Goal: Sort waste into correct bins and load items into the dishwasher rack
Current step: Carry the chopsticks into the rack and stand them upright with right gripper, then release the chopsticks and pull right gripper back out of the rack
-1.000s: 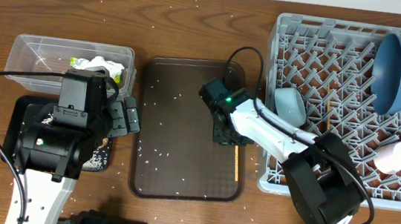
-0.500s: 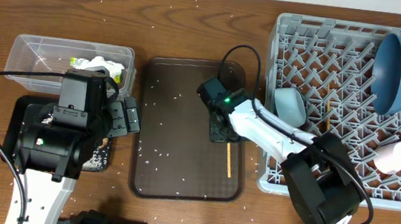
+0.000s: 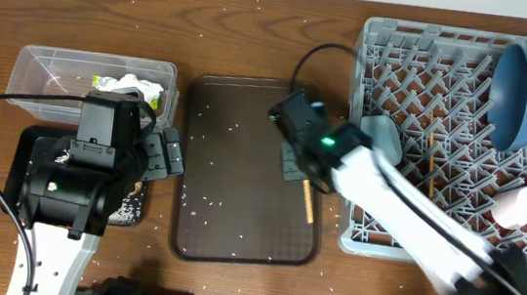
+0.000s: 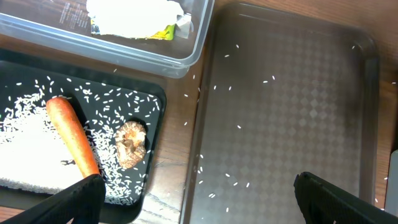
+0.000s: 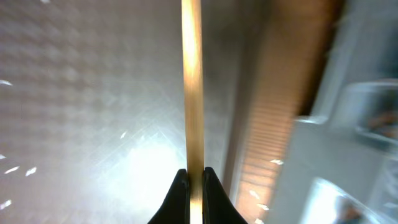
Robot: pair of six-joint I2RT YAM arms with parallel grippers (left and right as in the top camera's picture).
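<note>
Near the left edge of the bench, the clear tub [image 3: 47,61] is holding the crumpled napkin [image 4: 134,12] and the yellow wrapper [image 4: 160,32]. Just nearside of it, the black tray [image 4: 157,99] is carrying the carrot [image 4: 71,143], the brown chunk [image 4: 129,143] and a bed of rice [image 4: 25,143]. The carrot's long axis is running from the far left to the near right in the left wrist view.

The left gripper [image 3: 163,152] is hovering over the strip between the black tray and the brown serving tray [image 3: 235,233]. Its fingers [image 4: 74,199] are spread wide, with nothing between them.

Loose rice grains are lying scattered across the serving tray at the centre of the bench and on the wood around it.

The right gripper [image 3: 299,166] is positioned over the right half of the serving tray. It is pinching a chopstick [image 3: 308,203] at one end, the jaws closed narrow onto the wood. The chopstick's long axis is running far to near, and the free end is pointing at the near edge of the bench, leaning slightly right. Only one stick is being held. The arm behind it is appearing blurred.

At the right edge, the rack [image 3: 382,42] is holding the light blue cup [image 3: 380,138], a second stick [image 3: 431,160] among the pegs, the blue bowl [image 3: 519,96] on edge, and the pinkish-white cup [image 3: 520,206].
</note>
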